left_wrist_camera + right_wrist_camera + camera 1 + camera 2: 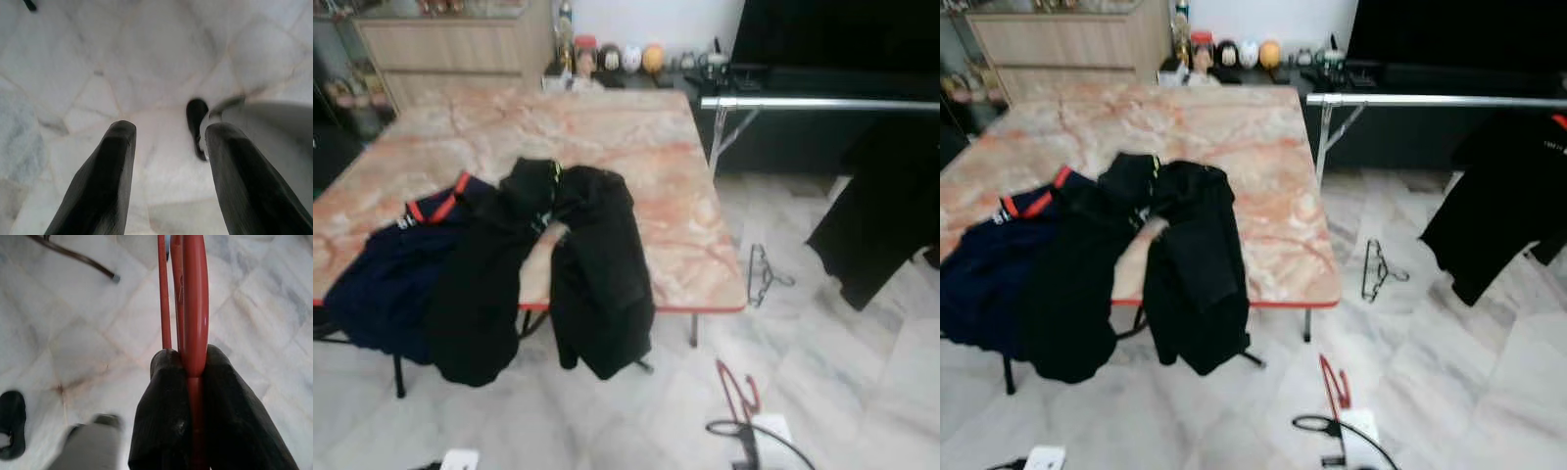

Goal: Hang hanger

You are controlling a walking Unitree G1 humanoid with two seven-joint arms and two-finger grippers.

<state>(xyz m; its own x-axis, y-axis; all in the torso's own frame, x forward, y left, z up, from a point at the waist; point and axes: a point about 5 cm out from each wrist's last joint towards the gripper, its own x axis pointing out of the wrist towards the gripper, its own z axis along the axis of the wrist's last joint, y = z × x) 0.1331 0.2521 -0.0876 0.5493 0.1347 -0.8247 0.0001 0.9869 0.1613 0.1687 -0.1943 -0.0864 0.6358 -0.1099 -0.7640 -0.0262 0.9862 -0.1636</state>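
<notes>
Right wrist view: right gripper (188,367) clamped on red hanger (194,308).
Left gripper (166,142): spread wide, empty.
Technique: carry upright; hook over rail (822,102) beside black garment (881,211).

Bench (636,147) top: glossy marble-look slab, pink-orange veining, thin red edge, dark metal legs under it. On the bench, matt black cloth jacket (597,264) draped over its front edge; beside it a navy cloth garment (391,274) with orange trim, soft and creased. Floor (862,392) around the bench: polished white-grey marble tiles, faint sheen. Right of the bench, a shiny chrome metal rail (822,103) with matt black cloth (881,215) hanging from it. Thin dark wire hanger (762,276) on the floor by the bench. Red hanger (194,308): smooth glossy plastic, pinched in the right claw (195,382), whose fingers look matt black, rubbery. Left claw (168,147) fingers the same matt black. Behind the bench, pale wood-grain cabinet (450,49).
</notes>
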